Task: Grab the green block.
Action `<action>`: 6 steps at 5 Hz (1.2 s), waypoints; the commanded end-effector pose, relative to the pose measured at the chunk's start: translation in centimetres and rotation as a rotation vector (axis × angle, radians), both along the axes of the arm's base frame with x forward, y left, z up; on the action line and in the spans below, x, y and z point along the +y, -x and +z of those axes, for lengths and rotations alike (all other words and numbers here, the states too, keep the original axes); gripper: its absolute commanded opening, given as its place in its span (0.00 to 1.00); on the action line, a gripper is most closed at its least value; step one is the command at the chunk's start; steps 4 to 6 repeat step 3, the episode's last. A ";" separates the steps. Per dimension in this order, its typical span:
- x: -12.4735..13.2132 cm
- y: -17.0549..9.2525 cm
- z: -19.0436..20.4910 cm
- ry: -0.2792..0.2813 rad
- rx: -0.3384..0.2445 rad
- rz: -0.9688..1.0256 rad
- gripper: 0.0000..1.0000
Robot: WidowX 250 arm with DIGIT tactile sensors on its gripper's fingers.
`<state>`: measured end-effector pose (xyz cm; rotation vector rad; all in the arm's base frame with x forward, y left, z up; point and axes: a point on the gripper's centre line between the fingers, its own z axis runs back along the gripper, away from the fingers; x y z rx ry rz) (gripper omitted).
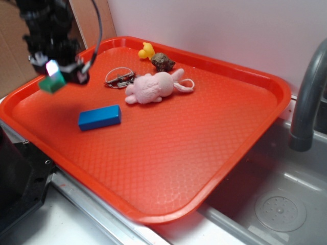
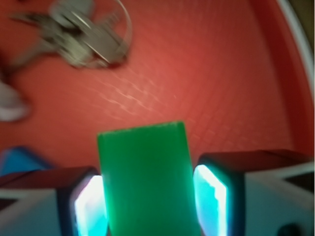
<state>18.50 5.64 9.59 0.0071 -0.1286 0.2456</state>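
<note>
The green block (image 1: pixel 51 82) hangs in the air above the left part of the red tray (image 1: pixel 204 153), held in my gripper (image 1: pixel 55 76). In the wrist view the green block (image 2: pixel 146 179) fills the gap between the two glowing pads (image 2: pixel 91 206), which press on its sides; my gripper (image 2: pixel 150 204) is shut on it. The block's lower end is cut off by the frame edge. The tray floor lies well below the block.
A longer blue block (image 1: pixel 99 117) lies on the tray just right of and below the gripper. A bunch of keys (image 1: pixel 120 79), a pink plush toy (image 1: pixel 153 88), a brown object (image 1: pixel 162 61) and a yellow duck (image 1: pixel 146 50) sit further back. A grey tap (image 1: pixel 309 97) stands at the right.
</note>
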 end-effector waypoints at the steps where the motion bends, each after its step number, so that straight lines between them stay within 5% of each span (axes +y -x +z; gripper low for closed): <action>1: -2.8 -2.2 8.7 -0.015 -0.024 -0.034 0.00; 6: -4.3 -1.5 11.8 -0.061 -0.022 -0.048 0.00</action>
